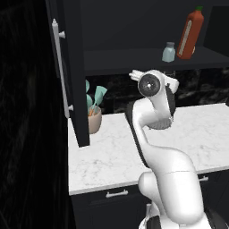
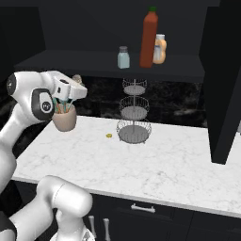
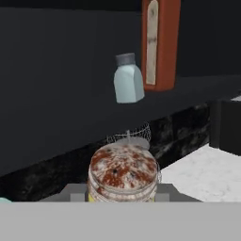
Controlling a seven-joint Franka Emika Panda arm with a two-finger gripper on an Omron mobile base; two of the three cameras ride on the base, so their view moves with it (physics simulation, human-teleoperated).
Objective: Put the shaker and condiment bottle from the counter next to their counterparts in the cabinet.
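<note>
Overall, the white arm rises from the base, bends back on itself above the counter [image 1: 107, 156] and holds its hand level, raised below the cabinet [image 2: 108, 63] shelf. In the right base view the gripper [image 2: 76, 84] sits above the counter's left end, just over a tan utensil cup [image 2: 64, 119]. In the hand view the shaker [image 3: 123, 175] is clenched between the fingers, whose tips flank its sides; its rust-speckled cap faces the camera, and only a yellow sliver of the body shows beneath.

On the shelf, left to right: the pale blue-grey shaker [image 2: 123, 57], the condiment bottle [image 2: 149, 37] just beside it, and the orange bottle [image 2: 160, 49], partly hidden behind the red one. The condiment bottle's pale label carries marks too blurred to read; its top is cut off in the hand view.

A three-tier wire stand [image 2: 134, 113] occupies the counter's back edge, with a small yellow disc [image 2: 109, 135] lying near its foot. An open cabinet door [image 1: 67, 71] covers the counter's left end in the left base view.
</note>
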